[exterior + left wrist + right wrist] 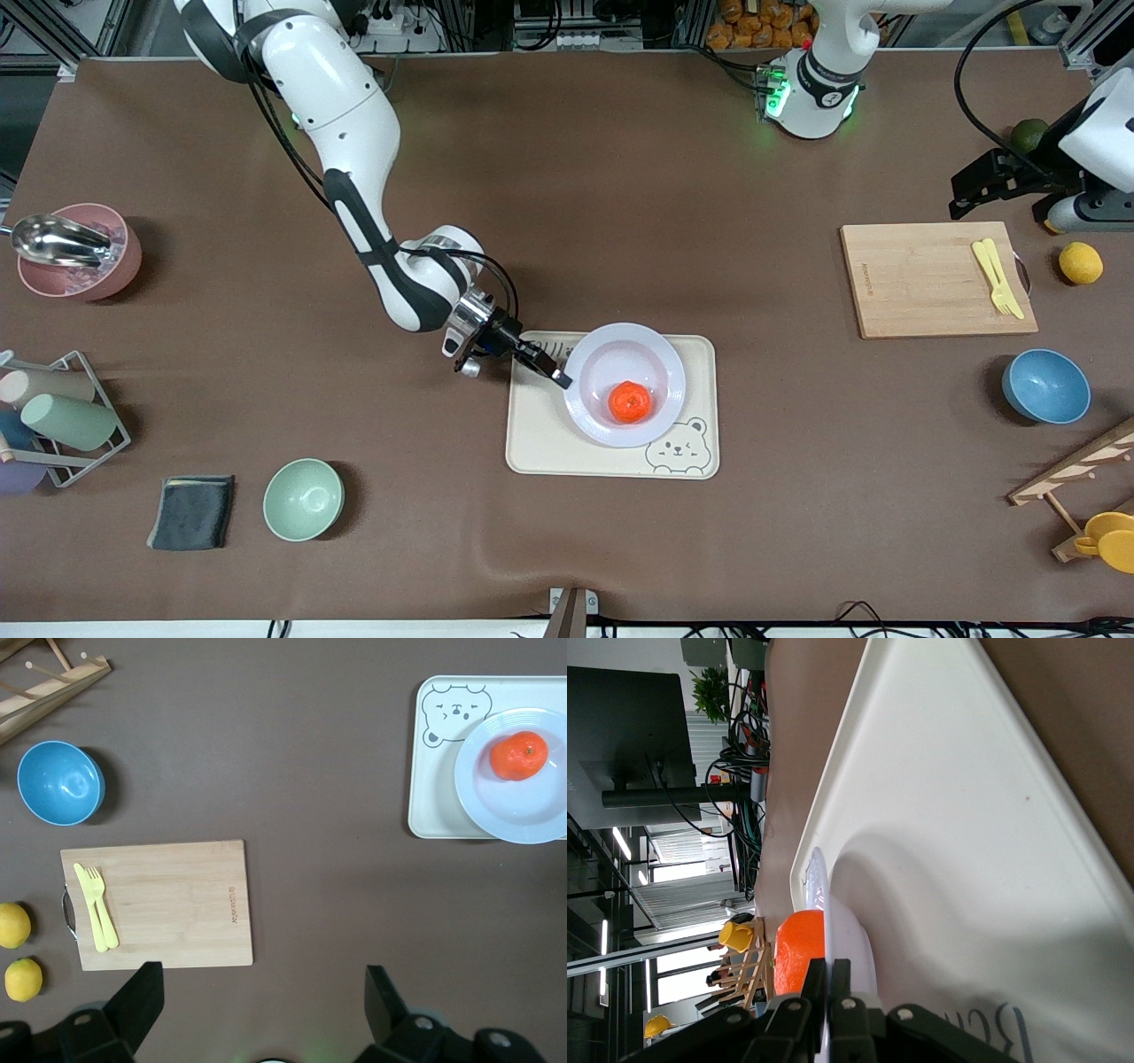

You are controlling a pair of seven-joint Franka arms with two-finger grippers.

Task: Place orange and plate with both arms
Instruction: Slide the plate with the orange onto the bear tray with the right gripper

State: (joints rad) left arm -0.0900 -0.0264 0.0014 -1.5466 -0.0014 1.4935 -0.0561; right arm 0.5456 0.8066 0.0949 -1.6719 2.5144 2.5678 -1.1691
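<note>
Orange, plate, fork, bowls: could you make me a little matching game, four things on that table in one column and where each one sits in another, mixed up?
Things:
1. orange
2. plate
3. yellow fork
4. pale green bowl

Places:
A. on the wooden cutting board
B. on the cream bear tray
C. on the bare table beside the dark folded cloth
D. in the plate

Pairs: 1-D, 2-B, 3-A, 4-C
</note>
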